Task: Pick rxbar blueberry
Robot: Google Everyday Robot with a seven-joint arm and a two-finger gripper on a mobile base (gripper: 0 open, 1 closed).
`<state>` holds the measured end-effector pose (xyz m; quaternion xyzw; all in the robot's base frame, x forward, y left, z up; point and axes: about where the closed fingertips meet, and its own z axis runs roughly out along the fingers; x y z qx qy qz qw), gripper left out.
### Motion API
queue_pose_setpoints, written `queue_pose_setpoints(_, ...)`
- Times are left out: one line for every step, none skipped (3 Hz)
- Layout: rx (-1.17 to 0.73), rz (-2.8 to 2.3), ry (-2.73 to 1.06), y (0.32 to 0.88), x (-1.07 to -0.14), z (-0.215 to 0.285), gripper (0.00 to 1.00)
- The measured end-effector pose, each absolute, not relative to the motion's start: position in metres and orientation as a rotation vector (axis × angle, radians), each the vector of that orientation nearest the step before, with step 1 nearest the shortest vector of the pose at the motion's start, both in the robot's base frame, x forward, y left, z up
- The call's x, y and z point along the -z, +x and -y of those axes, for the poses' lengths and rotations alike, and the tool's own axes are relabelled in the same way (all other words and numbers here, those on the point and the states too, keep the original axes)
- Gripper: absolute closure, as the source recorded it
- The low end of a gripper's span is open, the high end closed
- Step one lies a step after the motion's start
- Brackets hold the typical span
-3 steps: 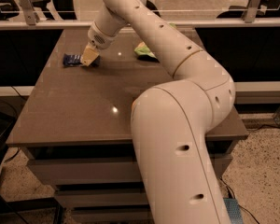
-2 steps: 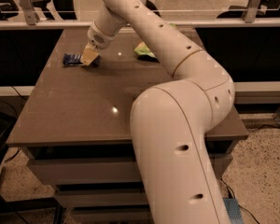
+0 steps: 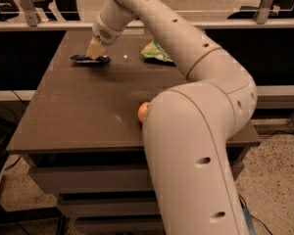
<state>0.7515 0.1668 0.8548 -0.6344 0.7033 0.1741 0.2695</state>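
Reach done: tan-tipped white gripper [image 3: 95, 49] down on flat dark-blue wrapped rxbar blueberry [image 3: 89, 59], held just above brown table [image 3: 78, 111]. Jaw state: shut. Remaining: lower bar, let go.

A: Can any lettering be read on the rxbar blueberry [image 3: 82, 58] wrapper?

B: None, and none on the green snack bag [image 3: 157, 52] either. The gripper [image 3: 94, 52] is down at the bar, far left of the tabletop [image 3: 78, 106].

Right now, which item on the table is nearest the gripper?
The rxbar blueberry, the dark blue flat bar at the far left: the gripper is right at it. The green bag lies further right, the orange near the front.
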Motion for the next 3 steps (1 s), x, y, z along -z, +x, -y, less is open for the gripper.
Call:
queue_pose_setpoints(-0.427, -1.835, -1.708, 0.741, -0.890, -0.158, 1.00)
queue_pose_setpoints(-0.412, -1.804, -1.703, 0.732, -0.907, -0.151, 1.00)
queue_pose_setpoints(-0.396, -1.775, -1.696, 0.727, -0.923, -0.146, 1.00)
